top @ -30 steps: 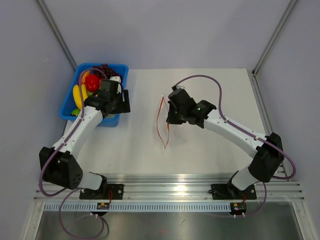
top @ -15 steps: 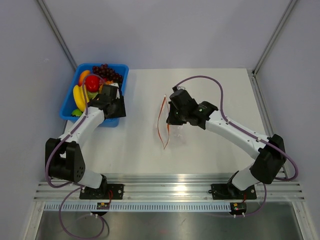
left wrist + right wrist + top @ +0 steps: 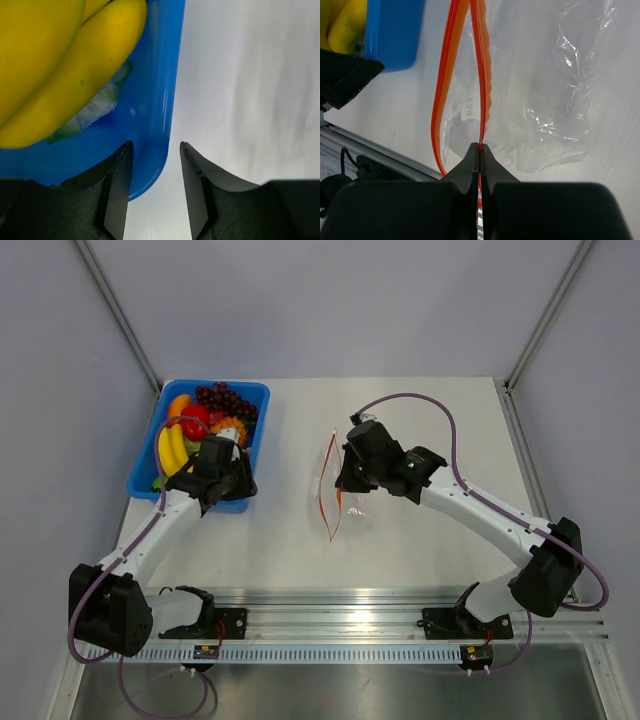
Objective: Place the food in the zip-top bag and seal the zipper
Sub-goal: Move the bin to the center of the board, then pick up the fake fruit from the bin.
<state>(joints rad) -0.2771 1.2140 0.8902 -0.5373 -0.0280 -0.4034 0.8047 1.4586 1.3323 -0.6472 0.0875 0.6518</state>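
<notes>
Loading step; nothing bagged. Right jaws pinch one lip of the zipper [image 3: 482, 75], holding the zip-top bag [image 3: 540, 90] open mid-bench. Left jaws, spread, straddle the blue tray [image 3: 160, 75] wall by the near-right corner; bananas [image 3: 75, 60] lie inside. Next: lift clear, grasp a fruit.

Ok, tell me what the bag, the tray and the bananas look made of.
Bag: thin clear plastic film, crinkled with glints.
Tray: hard glossy blue plastic, by its sheen.
Bananas: probably smooth yellow plastic, uniform and shiny.
</notes>
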